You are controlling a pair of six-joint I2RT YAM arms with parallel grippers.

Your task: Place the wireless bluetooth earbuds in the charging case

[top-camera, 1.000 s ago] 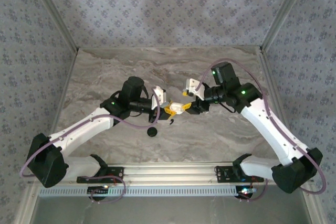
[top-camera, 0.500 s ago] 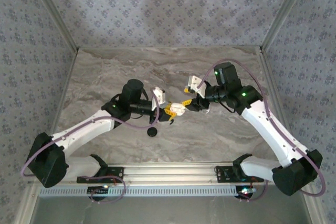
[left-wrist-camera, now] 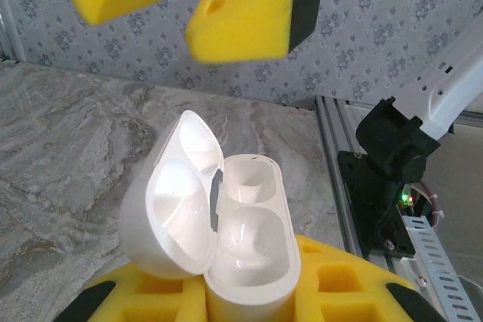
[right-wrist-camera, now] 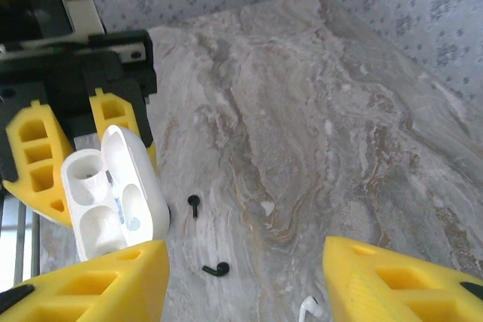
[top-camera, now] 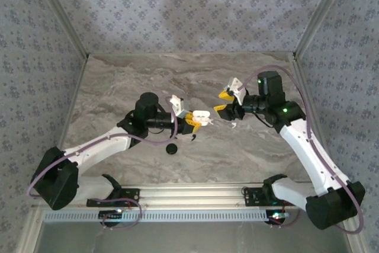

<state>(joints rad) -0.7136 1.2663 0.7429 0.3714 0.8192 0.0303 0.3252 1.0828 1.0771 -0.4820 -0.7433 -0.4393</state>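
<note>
The white charging case (left-wrist-camera: pixel 241 224) stands with its lid flipped open, and both sockets inside look empty. My left gripper (left-wrist-camera: pixel 241 303) is shut on the case's body with its yellow fingers; from above the left gripper (top-camera: pixel 194 120) and the case (top-camera: pixel 201 115) sit mid-table. Two tiny black earbuds lie on the marble: one (right-wrist-camera: pixel 194 203) right beside the case (right-wrist-camera: pixel 113 194), the other (right-wrist-camera: pixel 216 269) a little nearer my right gripper (right-wrist-camera: pixel 245 288). That gripper is open and empty, hovering above them, and in the top view my right gripper (top-camera: pixel 223 102) is just right of the case.
A white earbud (right-wrist-camera: pixel 309 308) lies on the marble below the right gripper. A small round black object (top-camera: pixel 172 148) sits on the table in front of the left gripper. The aluminium rail (top-camera: pixel 189 194) runs along the near edge, and patterned walls close in the table.
My right gripper has drawn back to the right and upward, away from the case, with its fingers still spread. The left gripper still holds the case and has shifted slightly.
</note>
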